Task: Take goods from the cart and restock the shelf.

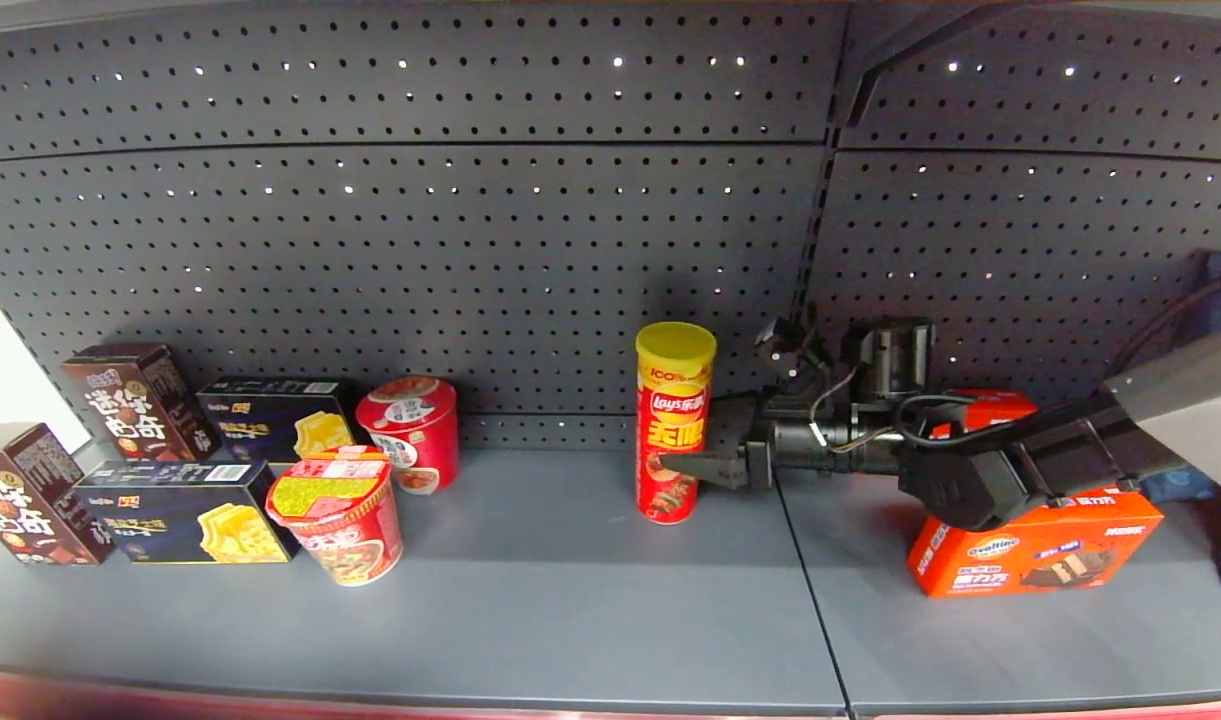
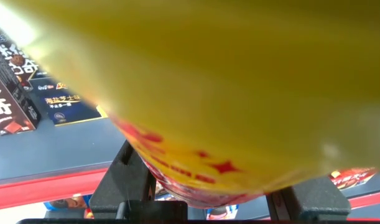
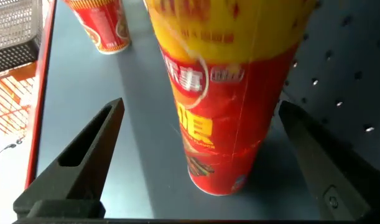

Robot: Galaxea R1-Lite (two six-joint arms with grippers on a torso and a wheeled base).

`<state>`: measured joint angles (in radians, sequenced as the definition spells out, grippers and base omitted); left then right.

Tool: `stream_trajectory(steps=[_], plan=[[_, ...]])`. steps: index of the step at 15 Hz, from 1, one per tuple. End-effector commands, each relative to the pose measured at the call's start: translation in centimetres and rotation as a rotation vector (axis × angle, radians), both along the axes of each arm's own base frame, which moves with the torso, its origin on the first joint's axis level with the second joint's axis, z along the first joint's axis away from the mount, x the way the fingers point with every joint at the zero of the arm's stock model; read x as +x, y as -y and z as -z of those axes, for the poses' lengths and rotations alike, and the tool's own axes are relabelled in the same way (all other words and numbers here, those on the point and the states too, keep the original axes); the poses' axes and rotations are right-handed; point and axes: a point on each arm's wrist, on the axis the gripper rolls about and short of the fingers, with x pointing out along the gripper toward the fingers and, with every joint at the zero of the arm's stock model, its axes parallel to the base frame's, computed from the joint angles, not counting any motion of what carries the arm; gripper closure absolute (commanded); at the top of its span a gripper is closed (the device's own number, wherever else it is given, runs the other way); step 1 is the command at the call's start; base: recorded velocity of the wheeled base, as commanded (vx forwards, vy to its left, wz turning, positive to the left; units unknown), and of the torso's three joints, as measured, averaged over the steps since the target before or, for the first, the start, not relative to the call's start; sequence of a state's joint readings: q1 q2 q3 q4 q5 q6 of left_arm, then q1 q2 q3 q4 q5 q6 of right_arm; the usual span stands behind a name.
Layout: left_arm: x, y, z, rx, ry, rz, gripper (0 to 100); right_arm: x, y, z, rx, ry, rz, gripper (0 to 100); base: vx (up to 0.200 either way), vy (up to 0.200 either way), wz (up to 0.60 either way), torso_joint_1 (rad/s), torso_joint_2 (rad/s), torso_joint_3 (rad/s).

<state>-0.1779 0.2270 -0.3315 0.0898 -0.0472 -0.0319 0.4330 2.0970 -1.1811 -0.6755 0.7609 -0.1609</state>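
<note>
While clamping unshelved yellow-and-red pack (image 2: 208, 93) in left hand (image 2: 208, 194), flanks shelved red-and-yellow cardboard chip tube (image 1: 673, 430), right hand (image 3: 202, 167) apart.

Right claw (image 3: 201, 107) spread wide — chip can (image 3: 230, 124) upright between, untouched.

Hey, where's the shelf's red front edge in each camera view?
Head view: the red front edge runs along the bottom, in front of the front noodle cup.
Left wrist view: it lies past the close yellow-and-red pack, in front of the brown box.
Right wrist view: it runs between the wire basket and the chips can.
Shared landmark: the grey shelf board bordering it.
</note>
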Motion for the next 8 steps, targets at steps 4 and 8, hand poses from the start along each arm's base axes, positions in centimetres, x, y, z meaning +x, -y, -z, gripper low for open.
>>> stream_trajectory(steps=[4,8], plan=[[-0.3,0.0,0.1,-0.003,0.013,-0.003,100,1.1,-1.5,2.1,-0.016,-0.027,-0.012,0,0.000,0.000,0.00,0.000,0.00,0.000],[-0.3,0.0,0.4,-0.002,0.011,-0.003,100,2.0,-1.9,2.9,-0.017,-0.030,-0.011,0,0.000,0.000,0.00,0.000,0.00,0.000]])
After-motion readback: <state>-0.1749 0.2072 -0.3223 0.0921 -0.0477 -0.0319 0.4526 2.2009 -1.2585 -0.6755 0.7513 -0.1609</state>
